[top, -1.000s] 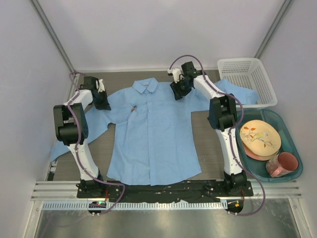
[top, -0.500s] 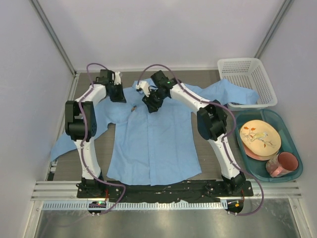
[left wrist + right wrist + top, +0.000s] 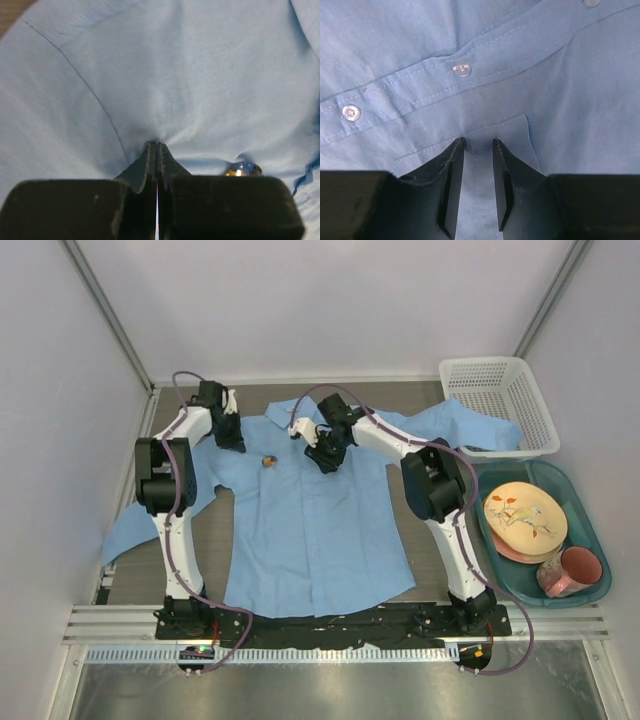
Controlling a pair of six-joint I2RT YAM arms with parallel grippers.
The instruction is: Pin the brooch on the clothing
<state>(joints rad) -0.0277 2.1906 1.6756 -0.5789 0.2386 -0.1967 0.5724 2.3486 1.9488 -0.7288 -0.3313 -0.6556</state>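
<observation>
On the worktop (image 3: 208, 540), the brooch (image 3: 268, 460) lies on the chest of the spread light blue clothing (image 3: 310, 540), between the two arms. It sits just beside the left gripper (image 3: 234, 438), whose jaws are closed on a pinch of fabric. The right gripper (image 3: 326, 458), narrowly parted over the pocket edge and holding nothing, is farther away. The left arm appears the nearer.
</observation>
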